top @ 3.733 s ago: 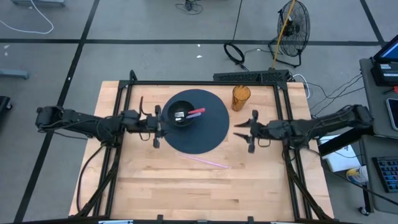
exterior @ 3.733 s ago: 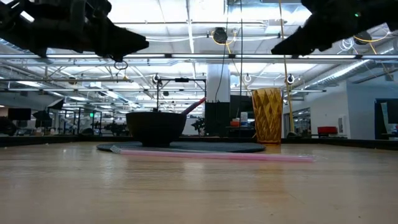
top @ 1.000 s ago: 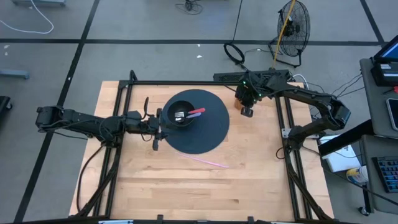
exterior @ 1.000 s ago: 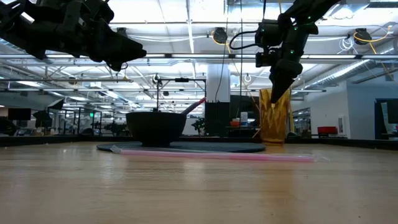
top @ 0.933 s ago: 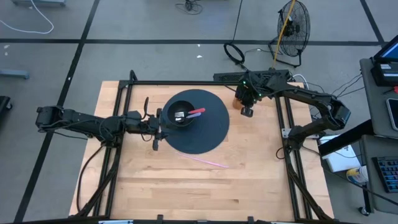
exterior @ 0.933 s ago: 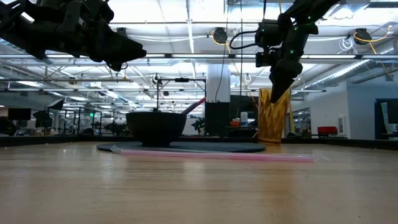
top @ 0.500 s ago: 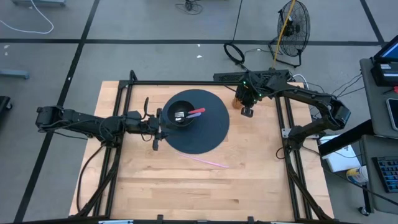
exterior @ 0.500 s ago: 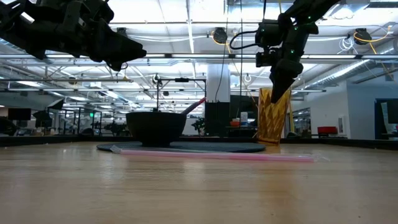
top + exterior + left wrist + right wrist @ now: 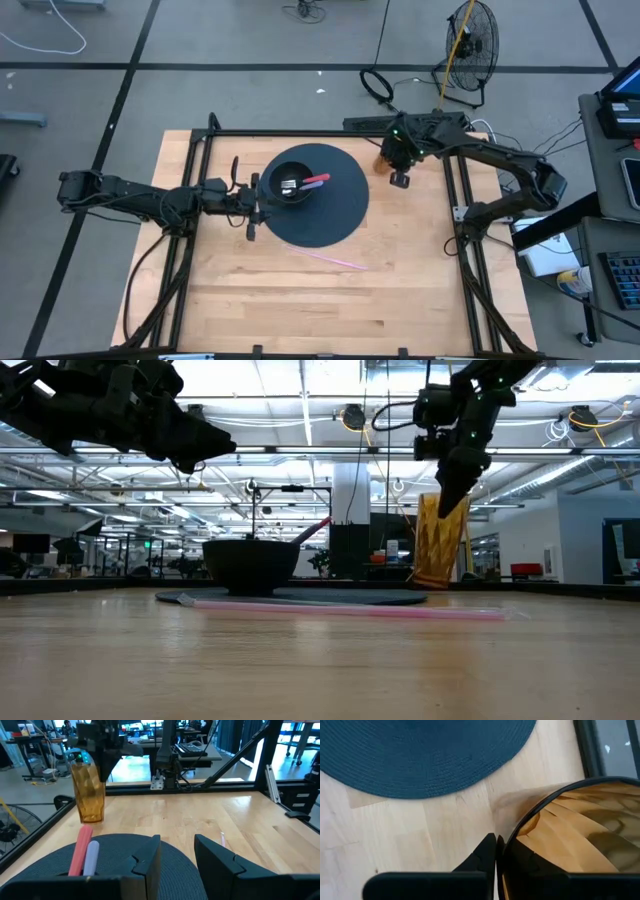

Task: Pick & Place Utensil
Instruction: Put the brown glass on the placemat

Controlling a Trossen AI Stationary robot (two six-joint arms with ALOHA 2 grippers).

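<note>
A black bowl (image 9: 293,187) sits on a round dark blue mat (image 9: 335,225). A red-handled and a purple-handled utensil (image 9: 313,181) lean in the bowl. A pink straw (image 9: 330,257) lies on the wood in front of the mat. My left gripper (image 9: 252,208) hovers open at the bowl's left side with nothing between its fingers (image 9: 150,860). Near the far right corner, my right gripper (image 9: 449,500) comes down on an amber cup (image 9: 440,550) and is shut on its rim. In the high view the arm hides most of the cup (image 9: 381,158). My right gripper pinches the amber cup's rim (image 9: 527,827), one finger (image 9: 487,852) outside the wall and the other inside the cup. The fingers come from above, pointing down. The cup leans slightly, top toward the table's right. Whether its base (image 9: 432,584) is off the wood, I cannot tell.
A black metal frame (image 9: 455,200) borders the table, and its far rail passes just behind the cup. Bare wood lies in front of the mat and to its right.
My right gripper, shut on the cup's rim, has edged a little toward the table's right edge. The cup has tipped slightly, with its top leaning that way.
</note>
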